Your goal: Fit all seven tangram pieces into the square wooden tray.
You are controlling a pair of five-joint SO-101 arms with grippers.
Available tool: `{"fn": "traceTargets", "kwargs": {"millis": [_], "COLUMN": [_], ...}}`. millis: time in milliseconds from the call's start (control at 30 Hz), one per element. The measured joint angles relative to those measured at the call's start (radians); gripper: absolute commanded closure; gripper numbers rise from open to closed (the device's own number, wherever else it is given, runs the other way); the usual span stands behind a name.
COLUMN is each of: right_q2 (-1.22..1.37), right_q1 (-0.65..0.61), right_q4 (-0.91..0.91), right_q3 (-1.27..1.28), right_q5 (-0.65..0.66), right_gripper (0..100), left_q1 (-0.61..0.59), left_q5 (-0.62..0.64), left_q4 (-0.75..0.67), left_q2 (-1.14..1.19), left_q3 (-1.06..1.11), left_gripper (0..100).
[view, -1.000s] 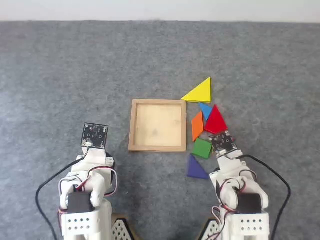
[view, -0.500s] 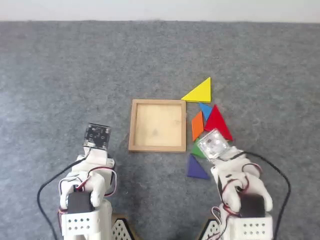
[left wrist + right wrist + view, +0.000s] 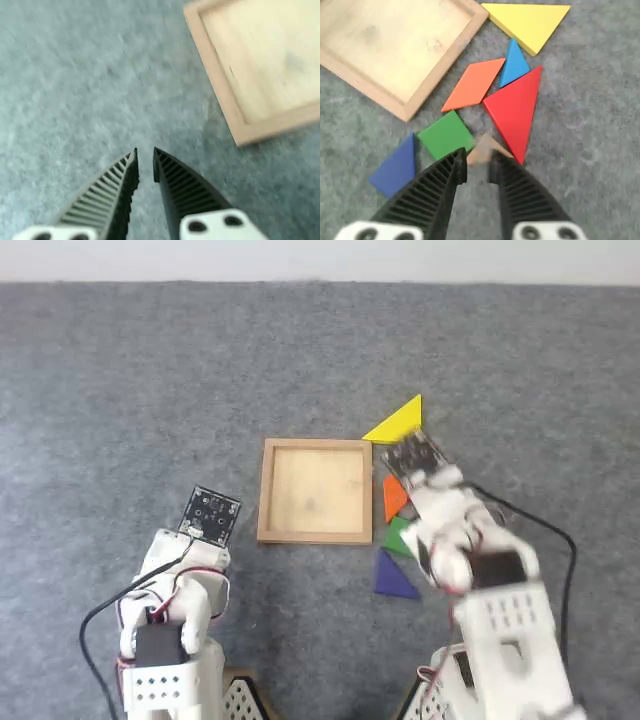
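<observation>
The right arm stretches forward; right tool (image 3: 477, 159), slightly parted and empty, hovers above tan triangle (image 3: 485, 147). The left tool (image 3: 145, 152), barely parted, hangs over open worktop (image 3: 75, 75) near tray (image 3: 220, 100) corner.

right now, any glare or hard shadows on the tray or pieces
High view: soft even light, no glare on the wooden tray. Right wrist view: thin soft shadows edging the green square and red triangle. Left wrist view: faint shadow on the carpet beside the tray's rim.
</observation>
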Motion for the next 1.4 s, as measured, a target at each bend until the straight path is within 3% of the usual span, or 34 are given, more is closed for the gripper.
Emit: {"fn": "traceTargets", "kwargs": {"millis": [233,433,667,833,1400], "right_q2": [0.356,0.483,0.588,0.733,1.051], "right_q1": [0.003,0.012,0.058,0.055,0.077], "right_q4": [-0.203,-0.354,-0.431,-0.433,-0.267], "right_q3": [-0.032,-0.032,-0.094,-0.198,-0.522], "right_q5": [-0.012,-0.075,-0.084,-0.084,-0.091], "right_gripper": [73.3,68.0,67.9,67.9,68.1], "left_q1": [0.180,0.318,0.338,0.288,0.253], "left_q5": [0.124,0.232,0.252,0.253,0.253], "left_q4": [-0.025,-0.140,-0.381,-0.519,-0.535], "left_q2": [0.003,0.270,0.855,1.231,1.306], "left_q3": [-0.152,-0.279,-0.451,-0.528,-0.563], "left_gripper": [94,94,94,94,94]}}
